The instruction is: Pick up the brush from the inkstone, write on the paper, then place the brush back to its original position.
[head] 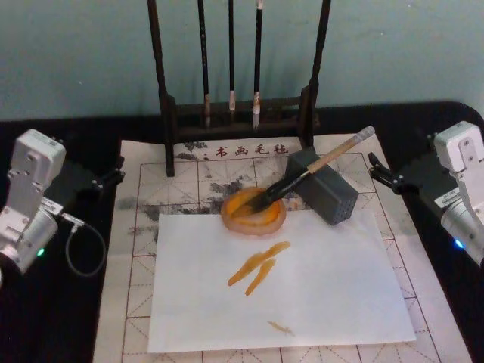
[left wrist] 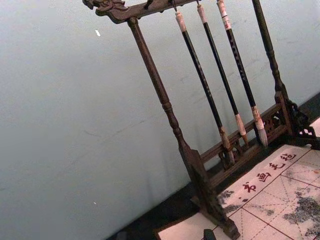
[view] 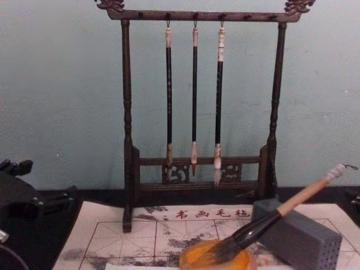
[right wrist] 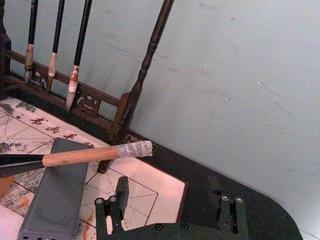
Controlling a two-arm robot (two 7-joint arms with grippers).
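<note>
**Head view.** The paper (head: pixel 140 249), red-gridded and smudged grey, lies flat on the black table (head: pixel 60 318). A row of red characters (head: pixel 249 150) runs along its 12 o'clock edge. A plain white sheet (head: pixel 333 287) covers its middle and carries orange strokes (head: pixel 257 268). The inkstone (head: pixel 242 221) sits on the white sheet's 12 o'clock edge. The brush (head: pixel 318 168) has its bristles in the dish, and its handle slants toward 2 o'clock, propped on a grey block (head: pixel 336 200). A dark wooden rack (head: pixel 160 76) stands at 12 o'clock with three thin brushes (head: pixel 231 60) hanging from it. The left gripper (head: pixel 119 170) is at 9 o'clock of the inkstone, well apart from it, with fingers spread and nothing between them. The right gripper (head: pixel 376 168) is at 3 o'clock, near the block but clear of the brush.

**Left wrist view.** Shows the rack with the three thin brushes hanging, and the paper's corner with the red characters.

**Right wrist view.** The right gripper's fingers are spread wide and empty. Beyond them the brush's pale handle and white end cap rest across the grey block.

**Chest view.** The inkstone is at 6 o'clock with the bristles in it. The handle rises toward 2 o'clock over the block, with the string loop at its tip. The left gripper is at 8 o'clock — its fingers are apart.
</note>
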